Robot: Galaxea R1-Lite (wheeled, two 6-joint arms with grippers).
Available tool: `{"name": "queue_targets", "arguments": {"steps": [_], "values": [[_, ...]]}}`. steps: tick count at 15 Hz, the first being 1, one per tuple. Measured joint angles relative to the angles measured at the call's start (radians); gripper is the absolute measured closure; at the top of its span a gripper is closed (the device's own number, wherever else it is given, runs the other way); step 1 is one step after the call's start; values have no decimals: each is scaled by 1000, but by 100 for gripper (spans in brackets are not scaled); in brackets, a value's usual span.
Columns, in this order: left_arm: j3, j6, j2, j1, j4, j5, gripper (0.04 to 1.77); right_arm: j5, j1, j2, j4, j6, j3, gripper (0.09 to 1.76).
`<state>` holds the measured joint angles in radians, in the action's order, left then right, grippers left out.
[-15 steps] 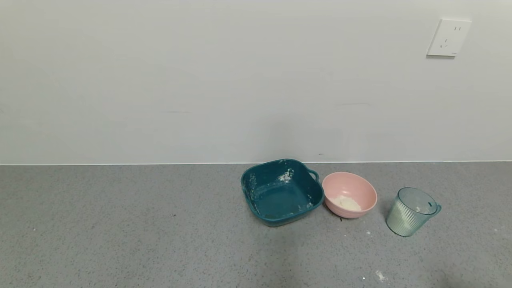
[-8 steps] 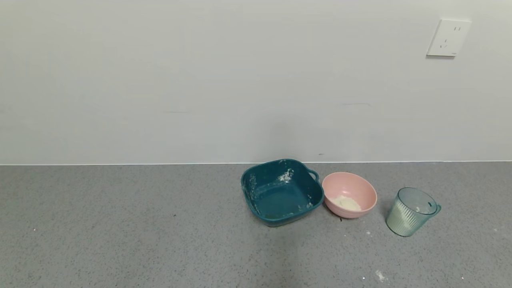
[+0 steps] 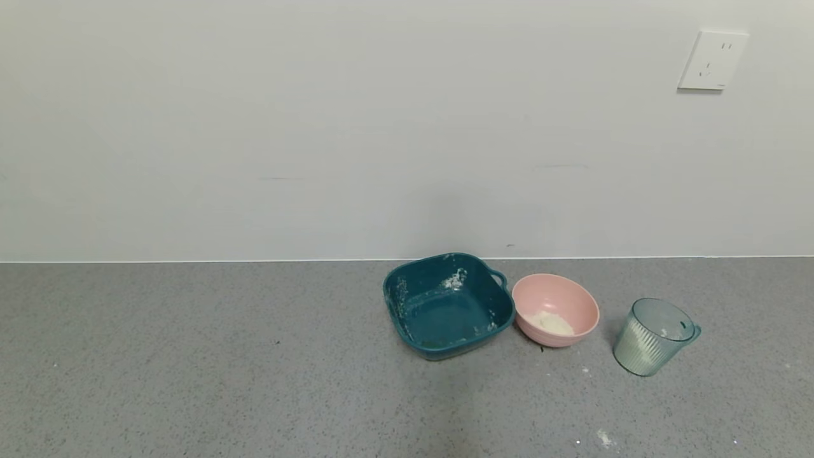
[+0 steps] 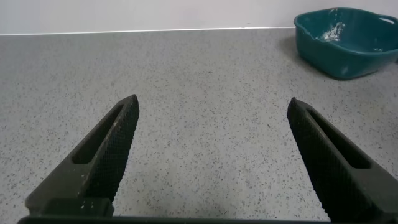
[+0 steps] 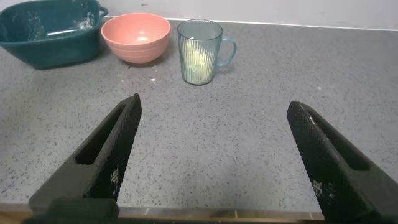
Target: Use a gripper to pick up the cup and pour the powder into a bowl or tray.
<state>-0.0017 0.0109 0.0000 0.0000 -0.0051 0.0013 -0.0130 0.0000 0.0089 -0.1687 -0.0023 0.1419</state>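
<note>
The ribbed pale blue-green cup stands upright at the right of the grey counter, its handle to the right; it also shows in the right wrist view with a trace of powder inside. The pink bowl sits left of it and holds a small heap of white powder. My right gripper is open and empty, raised near the counter's front edge, well short of the cup. My left gripper is open and empty over bare counter, left of the dishes. Neither gripper shows in the head view.
A square dark teal dish with white smears touches the pink bowl's left side; it also shows in the left wrist view. A wall with a socket rises behind. Small powder specks lie on the counter.
</note>
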Motion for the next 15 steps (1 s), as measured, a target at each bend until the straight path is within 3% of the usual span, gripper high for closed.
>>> {"name": "queue_targets", "arguments": {"steps": [4,15], "values": [[0,0,0,0,0,0,9,2,0,-9,122,6,-104,15],[0,0,0,0,0,0,9,-5,0,-10,137,43,-126,15]]}}
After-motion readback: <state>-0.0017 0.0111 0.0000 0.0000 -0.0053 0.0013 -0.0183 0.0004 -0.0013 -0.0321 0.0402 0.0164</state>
